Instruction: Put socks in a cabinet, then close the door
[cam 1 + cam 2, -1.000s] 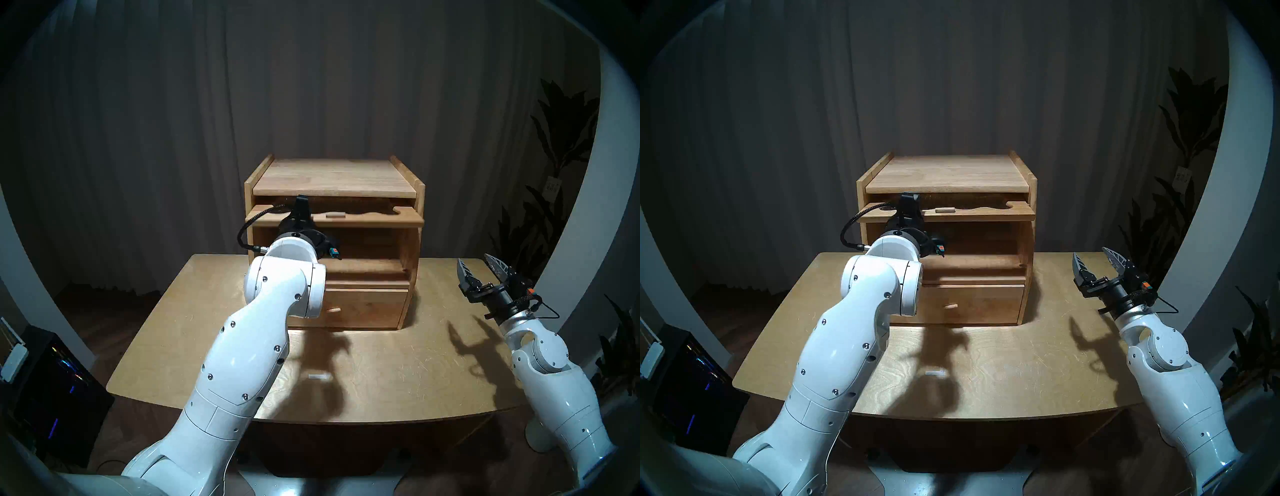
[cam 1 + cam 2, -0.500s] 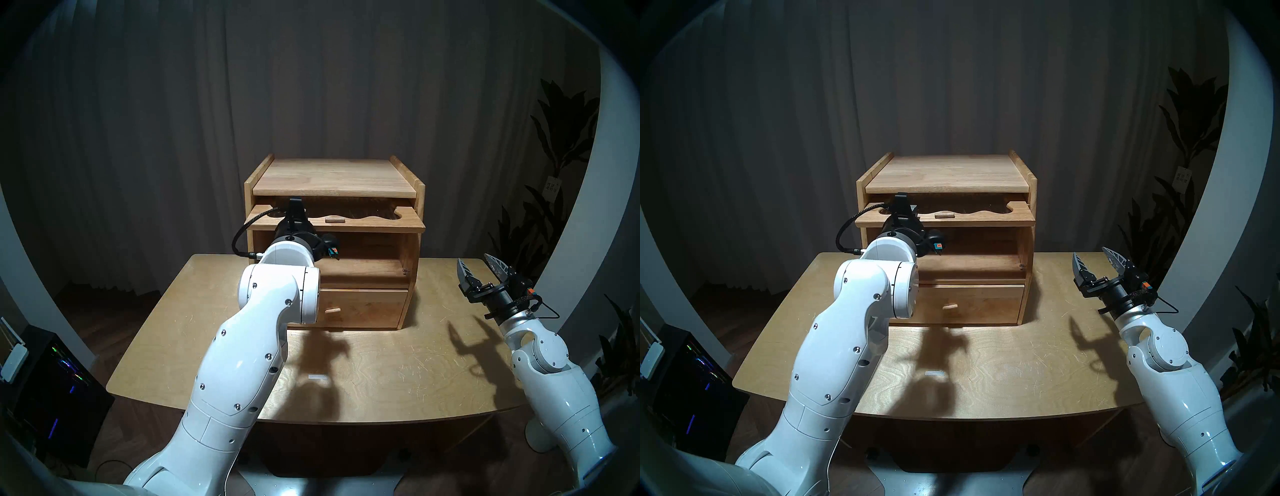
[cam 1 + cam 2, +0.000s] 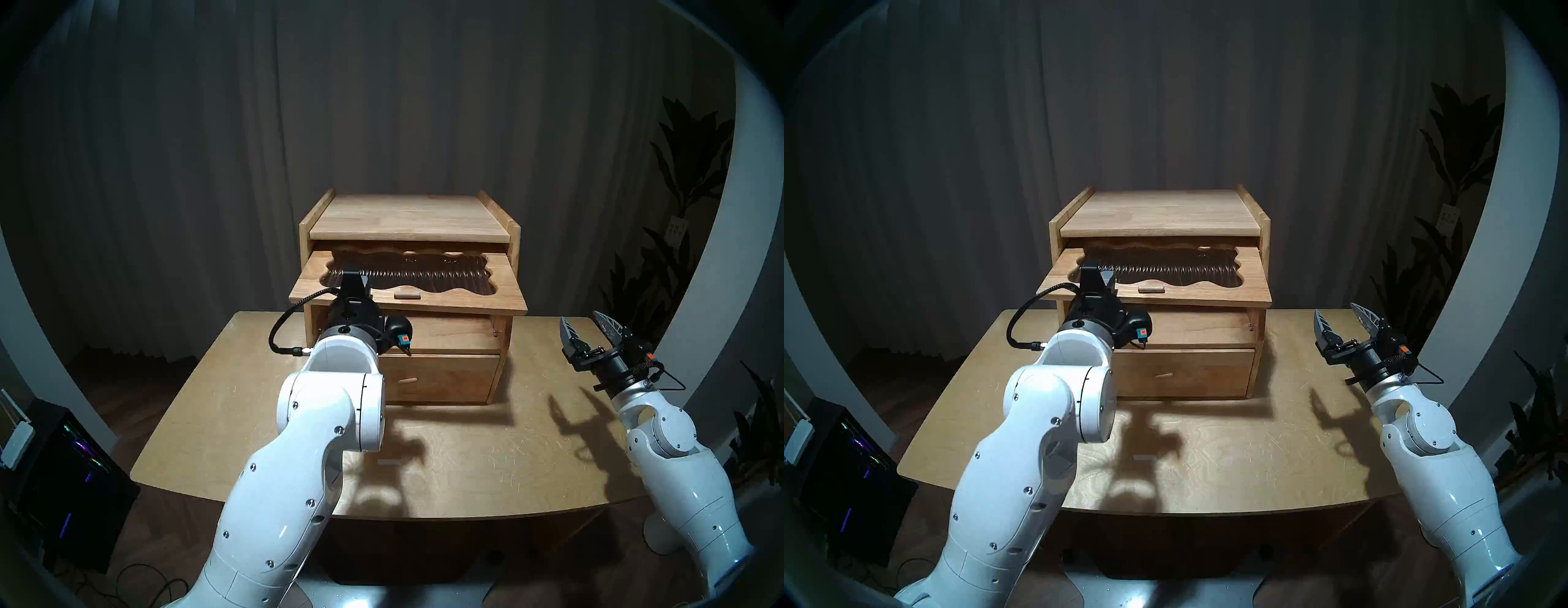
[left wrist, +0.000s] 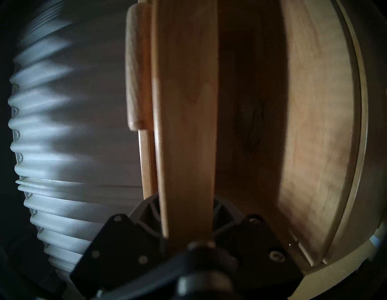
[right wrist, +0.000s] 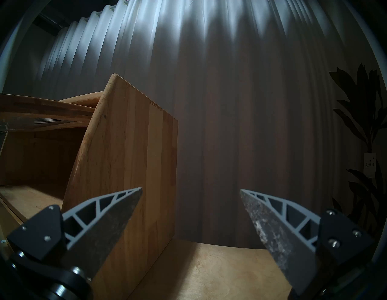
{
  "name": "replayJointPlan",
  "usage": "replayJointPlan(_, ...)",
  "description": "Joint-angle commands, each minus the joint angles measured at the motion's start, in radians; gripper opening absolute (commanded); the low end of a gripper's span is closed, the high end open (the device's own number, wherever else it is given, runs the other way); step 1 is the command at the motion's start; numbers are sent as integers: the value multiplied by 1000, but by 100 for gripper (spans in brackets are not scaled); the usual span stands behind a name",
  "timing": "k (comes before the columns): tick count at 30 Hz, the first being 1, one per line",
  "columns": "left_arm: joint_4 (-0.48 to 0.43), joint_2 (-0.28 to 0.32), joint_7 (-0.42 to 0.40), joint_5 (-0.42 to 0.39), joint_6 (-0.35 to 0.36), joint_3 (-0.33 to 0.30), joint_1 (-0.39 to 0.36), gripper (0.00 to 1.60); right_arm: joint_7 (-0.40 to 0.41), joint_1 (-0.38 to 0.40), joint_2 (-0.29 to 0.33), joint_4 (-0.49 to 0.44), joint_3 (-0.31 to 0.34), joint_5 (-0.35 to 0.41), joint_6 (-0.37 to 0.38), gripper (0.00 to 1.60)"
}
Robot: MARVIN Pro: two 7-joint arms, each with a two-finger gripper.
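The light-brown wooden cabinet (image 3: 407, 216) stands at the back of the table; it also shows in the head right view (image 3: 1157, 212) and the right wrist view (image 5: 129, 157). Its door (image 3: 466, 297) with the dark ribbed wavy window sticks out of the slot under the top, front edge tilted down, peg handle (image 3: 406, 294) on top. My left gripper (image 3: 354, 282) is shut on the door's front edge left of the peg; the edge runs between its fingers (image 4: 146, 211). My right gripper (image 3: 587, 327) is open and empty, right of the cabinet. The socks are not in view.
The plain drawer front (image 3: 445, 375) below is shut. A small white strip (image 3: 390, 462) lies on the table (image 3: 488, 475) in my arm's shadow. A plant (image 3: 687, 170) stands at the right, a black box (image 3: 63, 475) at the left on the floor.
My left gripper has pulled the door out of its slot toward me and downward. The door now tilts down and shows its ribbed window. The right arm has not moved.
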Motion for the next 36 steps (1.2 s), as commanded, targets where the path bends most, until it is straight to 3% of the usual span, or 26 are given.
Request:
replayJointPlan(1,-115,41,38,-4,18,28,117,0,2,7,1,-16,5,-1,-10,160)
replayJointPlan(11,-209,119,34,-22,86,44,240,0,2,7,2,-16,5,-1,-10,160)
replayJointPlan(15,-255,188,11,-87,117,37,289,0,2,7,2,-15,5,0,-9,160)
replayJointPlan(19,-284,228,-70,-165,136,26,341,0,2,8,2,-14,4,0,-7,160)
replayJointPlan(20,-298,235,-40,-174,179,10,358,0,2,8,2,-14,4,0,-8,160)
replayJointPlan(22,-307,194,-8,-209,215,-59,405,0,2,8,2,-14,4,0,-7,160)
replayJointPlan(23,-305,168,45,-184,231,-100,400,0,2,8,2,-13,4,0,-7,160)
replayJointPlan(27,-307,139,42,-248,283,-134,369,0,2,9,2,-12,3,0,-6,160)
replayJointPlan(36,-307,78,70,-383,346,-279,304,0,1,9,2,-6,2,0,-3,160)
